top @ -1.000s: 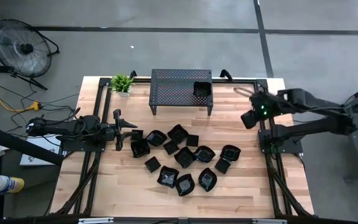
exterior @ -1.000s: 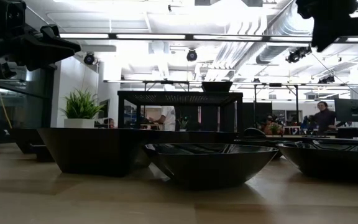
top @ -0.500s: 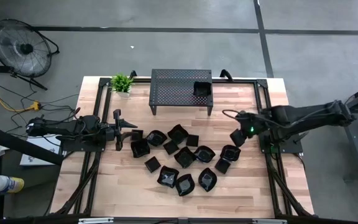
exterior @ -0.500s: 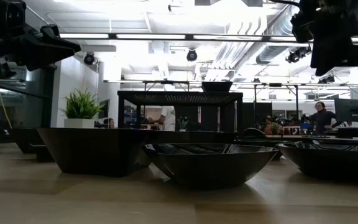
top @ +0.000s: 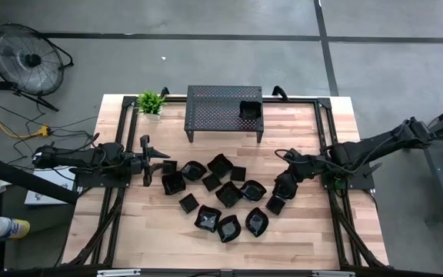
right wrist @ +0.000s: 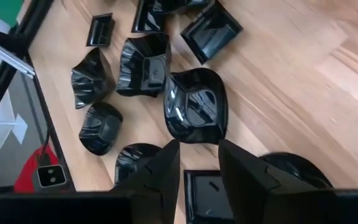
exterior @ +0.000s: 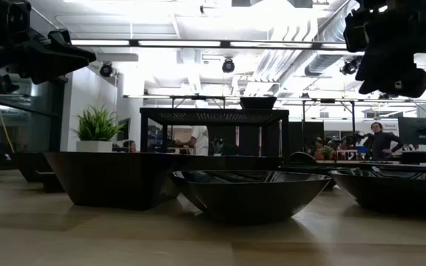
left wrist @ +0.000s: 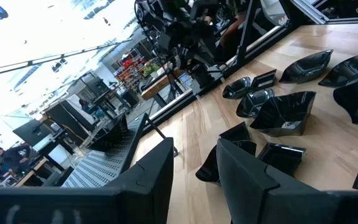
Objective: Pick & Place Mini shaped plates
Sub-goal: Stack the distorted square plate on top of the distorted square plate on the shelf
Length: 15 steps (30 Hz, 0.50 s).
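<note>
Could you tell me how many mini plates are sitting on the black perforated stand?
1: a square plate at the stand's right end, seen from above. None appears hidden there.

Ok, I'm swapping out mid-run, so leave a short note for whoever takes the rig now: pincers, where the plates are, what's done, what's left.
Left pincer: open and empty, waiting at the left edge of the pile.
Right pincer: open, holding nothing, above the right side of the pile, over a square plate.
Mini plates: about fifteen clustered mid-table on the wood.
Done: one square plate sits on the right end of the perforated stand.
Left: all the rest. The likely next move is the right arm picking from the cluster's right side.
</note>
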Motion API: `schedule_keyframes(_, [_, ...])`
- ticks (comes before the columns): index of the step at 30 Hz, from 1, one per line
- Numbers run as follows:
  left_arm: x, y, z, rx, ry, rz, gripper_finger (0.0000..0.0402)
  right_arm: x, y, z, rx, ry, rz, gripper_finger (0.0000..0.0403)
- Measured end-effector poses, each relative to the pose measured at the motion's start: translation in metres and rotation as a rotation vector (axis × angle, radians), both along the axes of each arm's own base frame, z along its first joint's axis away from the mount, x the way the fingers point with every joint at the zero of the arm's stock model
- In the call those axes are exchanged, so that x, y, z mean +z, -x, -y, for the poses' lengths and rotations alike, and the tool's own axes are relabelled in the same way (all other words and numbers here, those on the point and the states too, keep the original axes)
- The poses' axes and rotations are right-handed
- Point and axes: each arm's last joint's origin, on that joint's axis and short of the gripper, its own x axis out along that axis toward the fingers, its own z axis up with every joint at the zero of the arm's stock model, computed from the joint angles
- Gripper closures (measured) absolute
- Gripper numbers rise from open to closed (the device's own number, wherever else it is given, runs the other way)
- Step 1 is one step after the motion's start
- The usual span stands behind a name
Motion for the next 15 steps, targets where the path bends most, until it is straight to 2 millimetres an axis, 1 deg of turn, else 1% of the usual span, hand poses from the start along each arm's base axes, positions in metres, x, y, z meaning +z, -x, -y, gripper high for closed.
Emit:
schedule_keyframes(10, [0.000, 0.000, 0.000, 0.000, 0.000, 0.000, 0.0282, -0.018, -0.014, -0.023, 0.078, 0.102, -0.031, 0.0297])
schedule_keyframes(15, [0.000, 0.000, 0.000, 0.000, 0.000, 0.000, 0.0282, -0.033, -0.031, -0.034, 0.168, 0.110, -0.043, 0.0297])
